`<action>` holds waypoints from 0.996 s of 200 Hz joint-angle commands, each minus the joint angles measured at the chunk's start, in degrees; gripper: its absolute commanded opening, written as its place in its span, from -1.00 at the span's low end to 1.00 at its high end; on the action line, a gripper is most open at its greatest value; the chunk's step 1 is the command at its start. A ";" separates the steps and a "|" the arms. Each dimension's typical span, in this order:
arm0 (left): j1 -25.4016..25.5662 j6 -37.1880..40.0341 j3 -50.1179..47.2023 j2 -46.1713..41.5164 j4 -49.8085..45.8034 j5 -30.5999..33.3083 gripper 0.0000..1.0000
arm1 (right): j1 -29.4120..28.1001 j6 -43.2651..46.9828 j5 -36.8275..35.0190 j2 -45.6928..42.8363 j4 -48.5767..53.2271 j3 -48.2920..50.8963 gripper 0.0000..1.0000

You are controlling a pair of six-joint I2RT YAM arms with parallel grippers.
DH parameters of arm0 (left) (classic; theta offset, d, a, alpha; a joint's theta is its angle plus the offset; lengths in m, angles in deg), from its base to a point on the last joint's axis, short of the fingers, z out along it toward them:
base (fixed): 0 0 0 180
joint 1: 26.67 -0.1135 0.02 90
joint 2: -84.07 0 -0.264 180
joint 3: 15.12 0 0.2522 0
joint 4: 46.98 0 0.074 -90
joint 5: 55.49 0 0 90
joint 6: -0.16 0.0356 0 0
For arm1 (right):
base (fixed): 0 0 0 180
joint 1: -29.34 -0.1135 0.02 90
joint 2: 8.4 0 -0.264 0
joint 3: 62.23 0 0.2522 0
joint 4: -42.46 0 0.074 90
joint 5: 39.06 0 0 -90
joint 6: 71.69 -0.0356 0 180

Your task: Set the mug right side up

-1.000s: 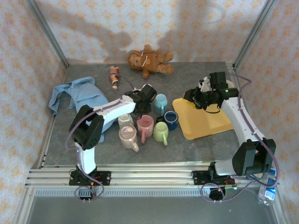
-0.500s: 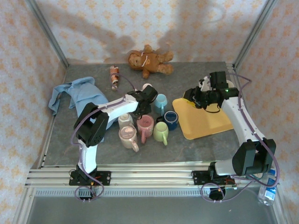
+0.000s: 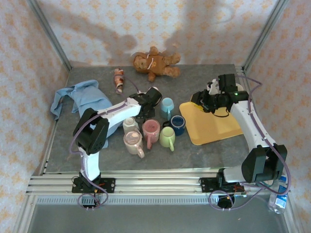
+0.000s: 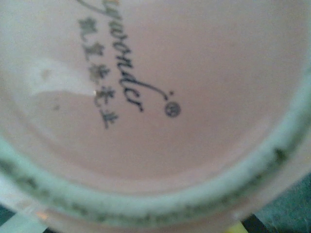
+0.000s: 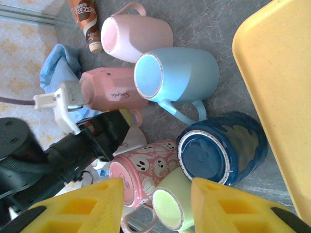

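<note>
A cluster of mugs stands in the middle of the grey surface (image 3: 204, 155), just left of the yellow tray (image 3: 214, 127). The pink mug (image 5: 116, 92) sits at the far side of that cluster, just beside the light blue mug (image 3: 166, 105). It is bottom up: the right wrist view shows its closed base, like those of the neighbouring mugs, and there is dark script on its wall. The left arm (image 3: 119, 110) reaches across from the near left corner, with the left fingers (image 3: 146, 106) low over this mug. The left wrist view looks straight onto its underside from very close, a recessed pink base with a dark printed maker's mark and a paler foot ring around it. From above the fingertips are hidden under the arm's black end, and I cannot tell whether they are pinching the mug. The right fingers (image 5: 77, 208) hang above the far end of the tray, spread apart with nothing between them. On the near side of the cluster stand a dark blue mug (image 3: 177, 124), a green mug (image 3: 167, 138) and a pink mug with faces (image 5: 148, 167), all bottom up. A teddy bear (image 3: 155, 62) lies by the far edge, a small bottle (image 3: 118, 80) is left of it, and a blue cloth (image 3: 80, 99) is bunched near the left edge.
</note>
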 commanded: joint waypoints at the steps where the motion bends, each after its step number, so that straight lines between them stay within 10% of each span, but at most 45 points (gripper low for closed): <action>1: -0.45 2.91 -0.17 -7.03 -0.61 5.28 -1.00 | -0.30 -0.72 0.29 -0.13 -1.68 -0.53 -0.20; 105: -0.83 10.87 0.95 -20.11 0.64 -0.20 -1.00 | -1.77 -5.23 3.02 -1.32 -6.87 0.57 -0.22; 199: -2.43 22.97 0.59 -30.95 14.58 -12.07 -1.00 | -7.37 -21.52 10.38 -4.07 -35.09 7.46 -0.13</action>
